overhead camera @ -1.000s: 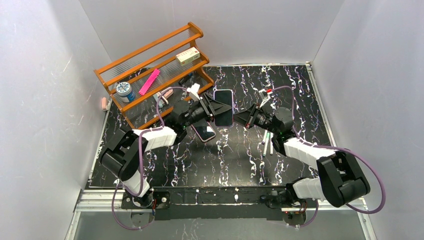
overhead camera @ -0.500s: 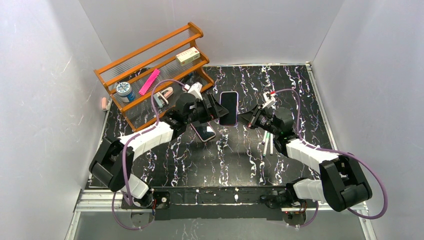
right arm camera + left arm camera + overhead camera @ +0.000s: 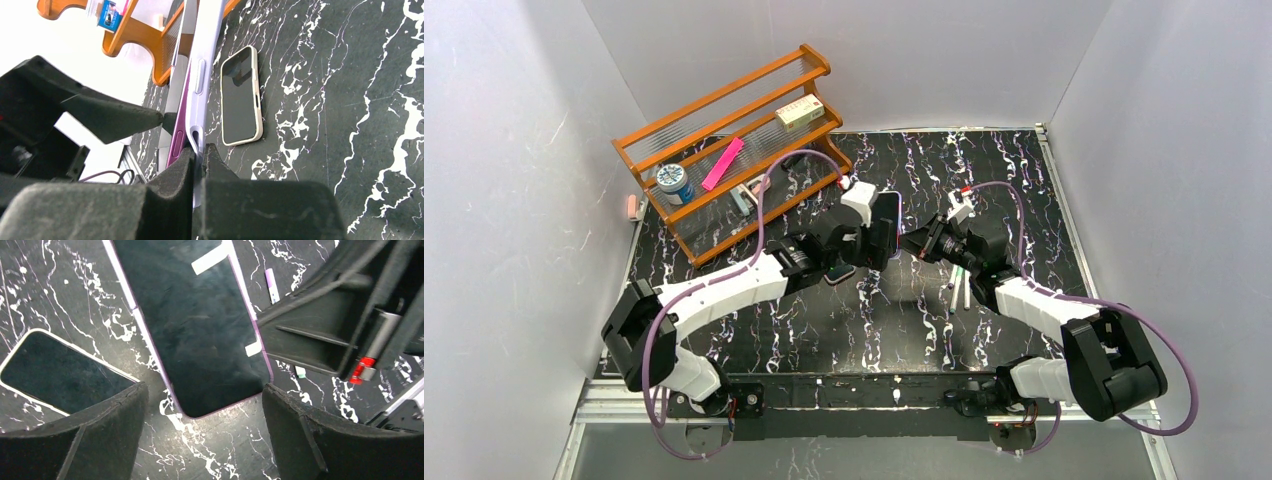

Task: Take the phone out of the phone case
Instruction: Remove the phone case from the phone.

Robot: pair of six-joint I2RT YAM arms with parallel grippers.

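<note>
Black marbled bench [image 3: 924, 320], orange rack [image 3: 724, 130] at its far left. Just right of the rack, your left gripper [image 3: 202, 390], jaws wide and empty, straddles the phone [image 3: 195, 335], probably to draw it out. Farther from the rack, your right gripper [image 3: 200, 150] is clamped on the phone case [image 3: 202, 75] rim, steadying it above the bench.

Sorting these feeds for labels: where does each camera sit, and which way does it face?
Top external: above and behind the arms, looking down on the table and rack; both arms show.
Left wrist: on the left arm, looking down at the cased phone between its spread fingers.
Right wrist: on the right arm, looking along the table; its fingers pinch the case.
Shared: both wrist views show the spare phone.
</note>
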